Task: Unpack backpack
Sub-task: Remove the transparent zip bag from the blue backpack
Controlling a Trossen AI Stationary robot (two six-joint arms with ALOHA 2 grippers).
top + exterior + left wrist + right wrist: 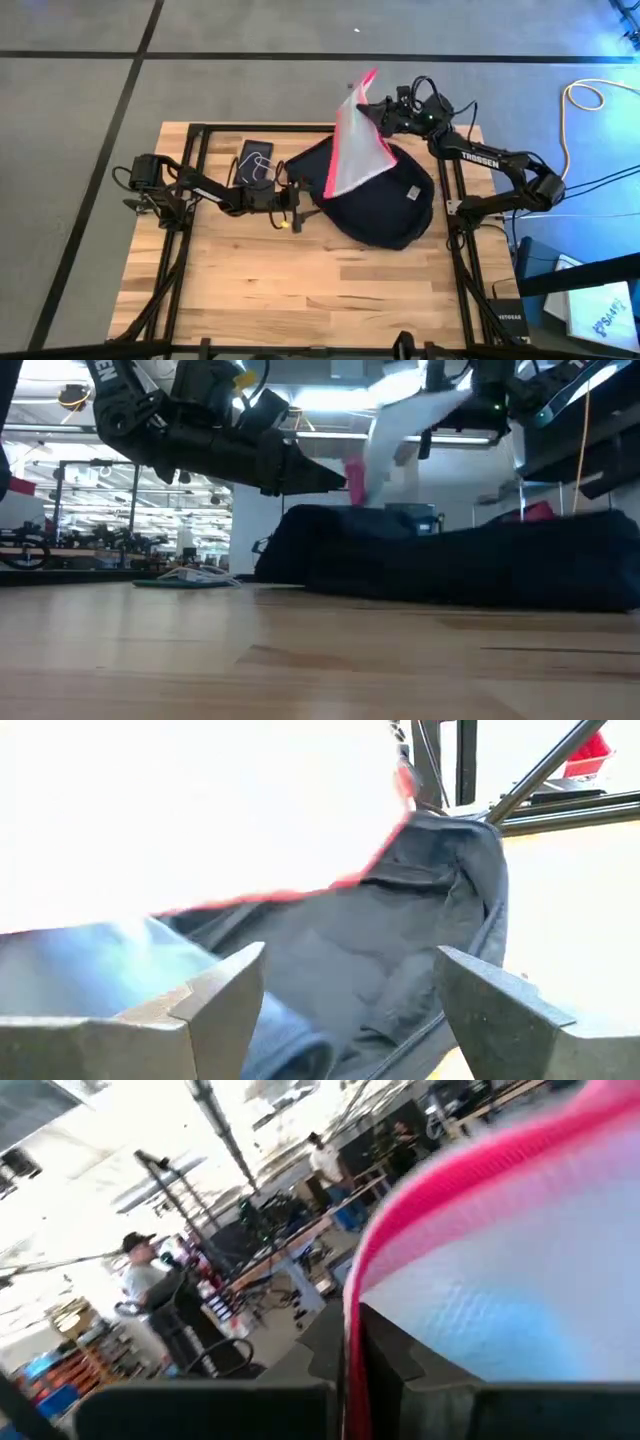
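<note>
While the right gripper (372,103) pinched the clear red-edged pouch (355,140) above the backpack (385,195), the left gripper's (300,207) spread jaws should hold its mouth open.

The backpack (385,200) lies on the counter (300,290) toward its far right corner, with its open mouth turned to the left. A zip pouch (355,145) hangs above the backpack's far left part, held up off it by the right hand (375,108), which sits over the counter's far edge. The left hand (300,205) is just beside the backpack's mouth on its left, above the counter's middle; in the left wrist view its fingers (215,1010) stand apart before the opening. A phone (255,160) lies on the counter near the far edge, left of the backpack and behind the left arm.
</note>
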